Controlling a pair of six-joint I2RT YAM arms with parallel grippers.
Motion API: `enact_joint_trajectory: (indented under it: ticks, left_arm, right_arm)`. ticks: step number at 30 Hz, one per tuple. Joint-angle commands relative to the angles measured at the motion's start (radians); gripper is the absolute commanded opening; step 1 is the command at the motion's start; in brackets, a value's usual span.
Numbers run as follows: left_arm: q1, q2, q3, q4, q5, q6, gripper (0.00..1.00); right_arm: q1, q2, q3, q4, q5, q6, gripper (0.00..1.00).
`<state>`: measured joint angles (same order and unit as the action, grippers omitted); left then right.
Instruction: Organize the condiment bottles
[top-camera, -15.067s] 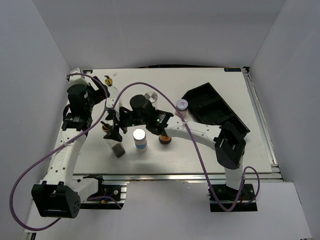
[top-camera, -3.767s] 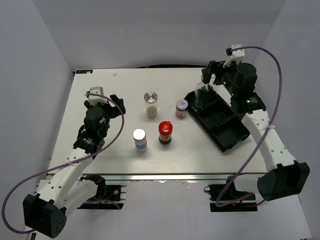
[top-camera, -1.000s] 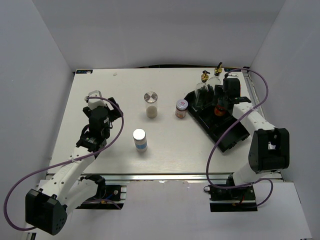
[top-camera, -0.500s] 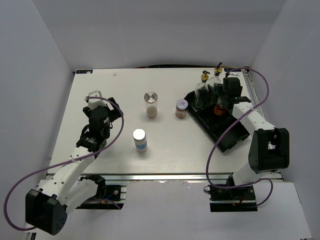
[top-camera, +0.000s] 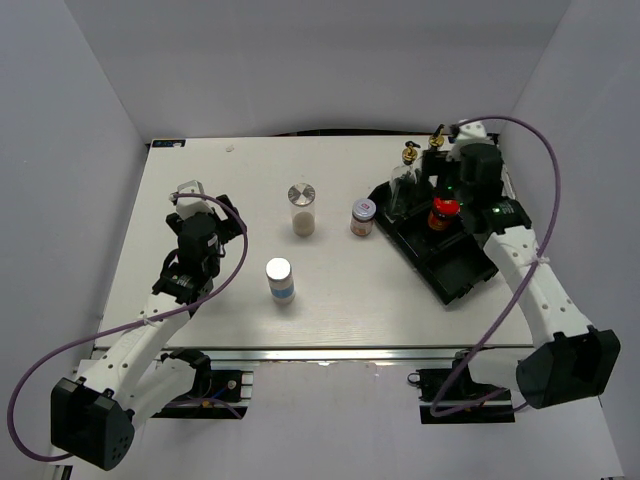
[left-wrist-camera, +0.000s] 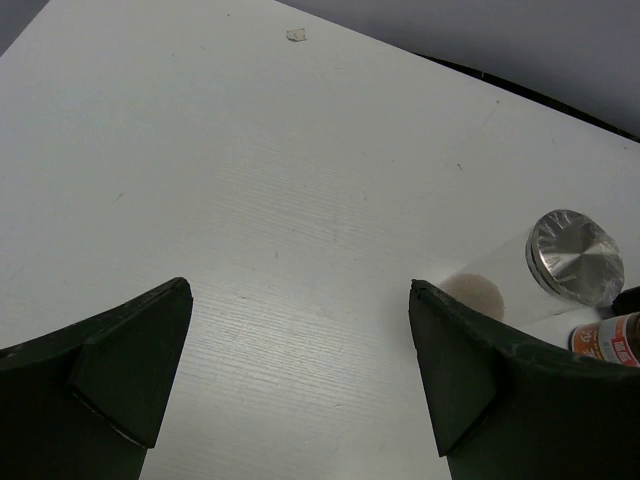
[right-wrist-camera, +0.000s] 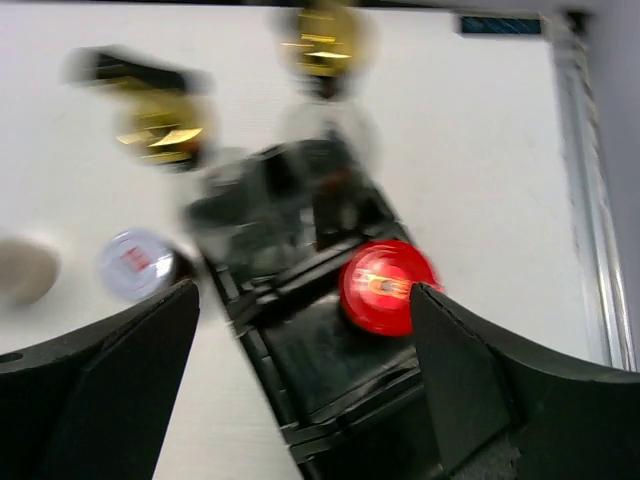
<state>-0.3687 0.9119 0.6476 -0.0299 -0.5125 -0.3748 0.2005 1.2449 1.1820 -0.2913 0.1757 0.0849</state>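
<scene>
- A white wooden table carries everything, with grey walls around it.
- A black plastic compartment tray lies askew on the table's right side.
- The right pincer hangs over the far end of that tray. Its fingers are spread wide with nothing between them.
- The left pincer hovers over bare table at the left. It is also released and grasps nothing.
- Two tall clear glass bottles with gold pourers stand upright at the tray's far end. One of them is partly hidden behind the right arm.
- A clear jar with a silver lid and pale contents stands alone near the table's middle.
- A blue-labelled bottle with a silver lid stands nearer the arms, well apart from the tray.
- A dark jar with a red lid sits upright in a tray compartment, just in front of the tall bottles. It is below the open right fingers and free of them.
- A small silver-lidded jar with a red mark on top stands on the table just beside the tray's left edge.
</scene>
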Motion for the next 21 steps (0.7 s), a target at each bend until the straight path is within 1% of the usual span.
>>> enact_joint_trajectory:
  ticks: [1, 2, 5, 6, 7, 8, 9, 11, 12, 13, 15, 17, 18, 21]
  left_arm:
    - [-0.001, -0.011, 0.001, 0.005, 0.014, -0.001, 0.98]
    - [-0.001, -0.011, 0.001, 0.005, 0.014, -0.001, 0.98]
    - [-0.001, -0.010, 0.001, 0.004, 0.016, -0.001, 0.98]
    - [-0.001, -0.010, 0.001, 0.004, 0.014, -0.001, 0.98]
    - [-0.001, -0.011, 0.001, 0.004, 0.015, 0.000, 0.98]
    - [-0.001, -0.011, 0.000, 0.005, 0.016, -0.001, 0.98]
    - [-0.001, -0.011, 0.000, 0.005, 0.020, 0.000, 0.98]
    - [-0.003, -0.011, -0.002, 0.004, 0.020, 0.002, 0.98]
    - [-0.001, -0.011, -0.002, 0.004, 0.019, 0.004, 0.98]
    - [-0.003, -0.010, -0.002, 0.001, 0.017, 0.004, 0.98]
    - [-0.001, -0.010, -0.002, -0.004, 0.015, 0.002, 0.98]
    - [-0.001, -0.013, -0.003, -0.004, 0.019, 0.002, 0.98]
    - [-0.001, -0.015, -0.005, -0.002, 0.017, 0.002, 0.98]
    - [-0.001, -0.013, -0.006, 0.001, 0.012, 0.002, 0.98]
  right_arm:
    - [0.170, 0.001, 0.057, -0.072, -0.099, -0.130, 0.90]
    - [0.257, 0.013, 0.067, -0.081, -0.093, -0.146, 0.89]
    - [0.365, 0.103, 0.120, -0.094, -0.093, -0.157, 0.90]
    - [0.382, 0.164, 0.139, -0.095, -0.081, -0.157, 0.90]
    - [0.410, 0.200, 0.178, -0.086, -0.033, -0.155, 0.89]
    - [0.419, 0.232, 0.198, -0.077, -0.004, -0.155, 0.89]
    - [0.425, 0.301, 0.221, -0.069, 0.022, -0.154, 0.89]
    - [0.427, 0.375, 0.304, -0.055, 0.085, -0.157, 0.90]
    - [0.427, 0.454, 0.342, -0.066, 0.119, -0.152, 0.90]
    - [0.424, 0.496, 0.423, -0.084, 0.160, -0.152, 0.89]
    - [0.421, 0.600, 0.496, -0.129, 0.183, -0.155, 0.90]
    - [0.413, 0.662, 0.585, -0.169, 0.180, -0.155, 0.89]
    - [0.412, 0.710, 0.606, -0.178, 0.179, -0.154, 0.89]
    - [0.405, 0.787, 0.657, -0.200, 0.189, -0.162, 0.89]
